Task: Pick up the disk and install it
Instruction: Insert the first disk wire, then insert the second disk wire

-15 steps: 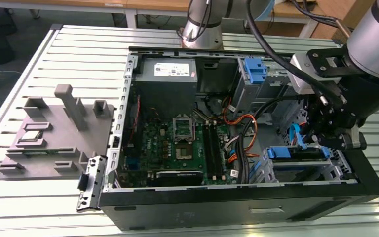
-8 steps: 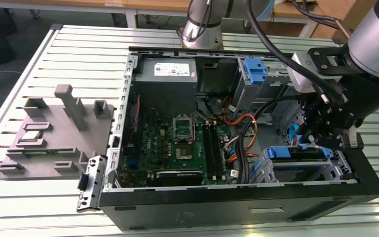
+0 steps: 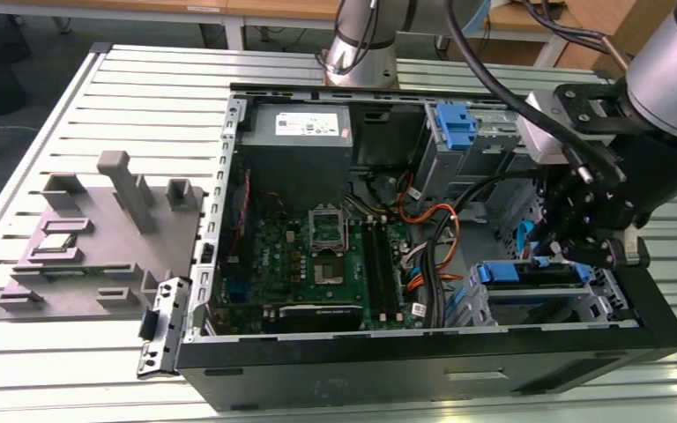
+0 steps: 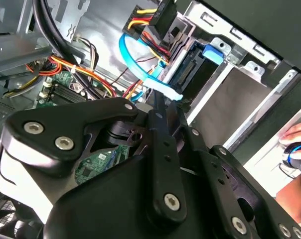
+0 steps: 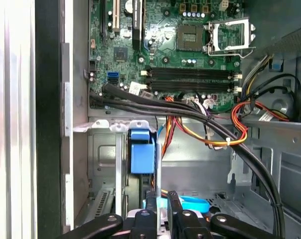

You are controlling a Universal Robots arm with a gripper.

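Disk [image 3: 535, 275]: seated in drive bay at computer case [image 3: 433, 374] front corner, blue rails showing. Tool [image 3: 574, 251]: directly above disk; finger opening apparently narrow, grip state cannot be told.

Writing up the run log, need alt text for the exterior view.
A robot arm's black claw reaches into the drive cage at the exterior view's right of an open computer case, just above a disk with blue side rails. A green circuit board fills the case middle; a grey parts tray lies beside it.
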